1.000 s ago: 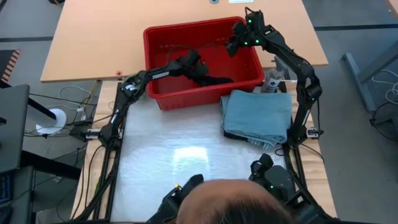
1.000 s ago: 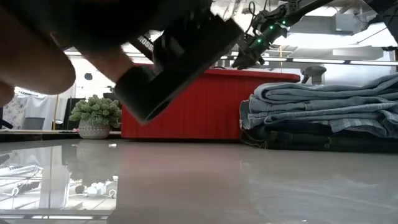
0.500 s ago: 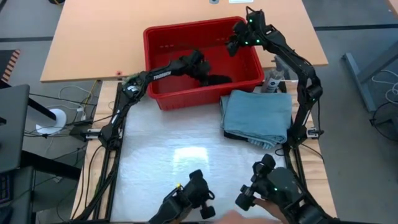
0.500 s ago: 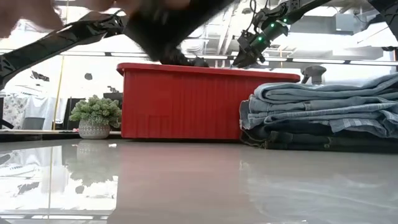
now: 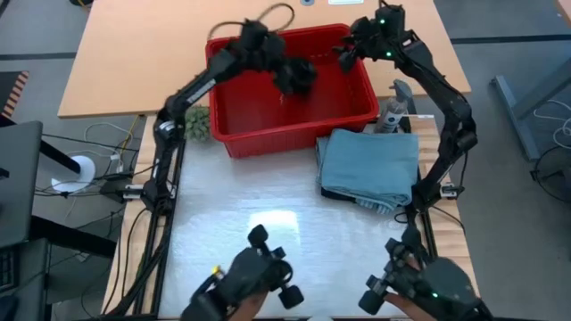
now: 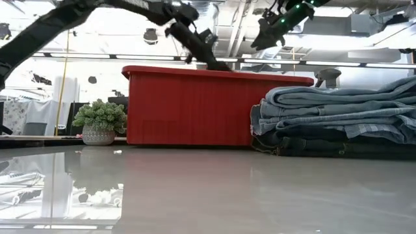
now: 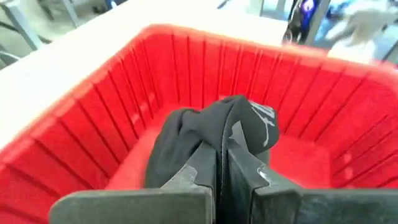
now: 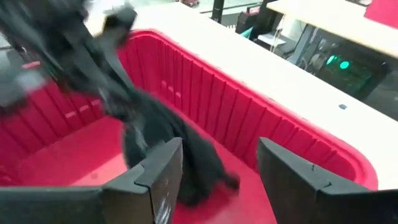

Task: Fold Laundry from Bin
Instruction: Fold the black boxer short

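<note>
The left hand [image 5: 287, 69] is clamped tight on a black garment [image 5: 299, 76], holding it bunched above the middle of the bin [image 5: 294, 125], which sits at the far edge of the desk [image 5: 232, 209]. In the left wrist view the cloth [image 7: 211, 134] is pinched between the fingers [image 7: 189, 174] and hangs down in a loose clump with the red floor under it. The right hand [image 5: 350, 49] hovers over the bin's far right corner, its fingers [image 8: 158, 168] spread wide and empty, pointing toward the hanging garment [image 8: 149, 130]. A folded stack of denim [image 5: 370, 165] lies on the desk's right side, just beside the bin; a plant [image 5: 196, 123] stands at the bin's left.

The garment looks light, limp and shapeless, so it should lift easily but droop and twist. A pinch in the middle gives only a ball of cloth; it would likely handle better if the free hand took a hem or corner, so the piece can be drawn open between both.
</note>
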Controlling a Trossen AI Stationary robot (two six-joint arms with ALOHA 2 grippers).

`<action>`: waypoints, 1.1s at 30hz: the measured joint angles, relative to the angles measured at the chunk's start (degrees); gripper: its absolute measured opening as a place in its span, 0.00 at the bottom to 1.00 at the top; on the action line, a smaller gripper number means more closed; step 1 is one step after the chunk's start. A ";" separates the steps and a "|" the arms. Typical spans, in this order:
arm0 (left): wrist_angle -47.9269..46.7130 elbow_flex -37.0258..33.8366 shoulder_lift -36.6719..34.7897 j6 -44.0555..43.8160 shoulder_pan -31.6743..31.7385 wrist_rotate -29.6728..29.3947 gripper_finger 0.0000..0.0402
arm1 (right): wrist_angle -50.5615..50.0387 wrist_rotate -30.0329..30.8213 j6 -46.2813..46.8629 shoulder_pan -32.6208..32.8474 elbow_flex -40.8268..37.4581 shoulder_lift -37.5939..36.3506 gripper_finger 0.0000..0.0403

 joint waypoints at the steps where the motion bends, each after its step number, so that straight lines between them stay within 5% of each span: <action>1: -0.41 0.00 -1.27 -0.31 -0.06 -0.01 0.00 | -0.14 0.00 -0.53 0.00 -0.01 -0.30 0.57; 6: -1.66 0.00 -7.67 -4.37 -1.62 0.21 0.00 | -1.93 -1.17 -3.09 0.17 0.00 -1.32 0.57; 11: -6.12 0.00 -14.43 -5.88 -4.27 0.27 0.00 | -6.81 -13.41 -12.51 2.47 -0.04 -3.66 0.57; 21: -18.61 0.02 -31.54 -11.71 -10.37 0.56 0.00 | -7.67 -13.32 -19.75 12.57 0.00 -16.71 0.54; 26: -22.86 0.02 -36.99 -15.87 -15.92 1.57 0.00 | -7.04 -10.10 -18.87 24.65 0.00 -19.38 0.56; 33: -22.95 0.02 -40.71 -24.79 -21.79 9.71 0.00 | -3.07 5.95 -27.31 45.83 0.00 -18.07 0.61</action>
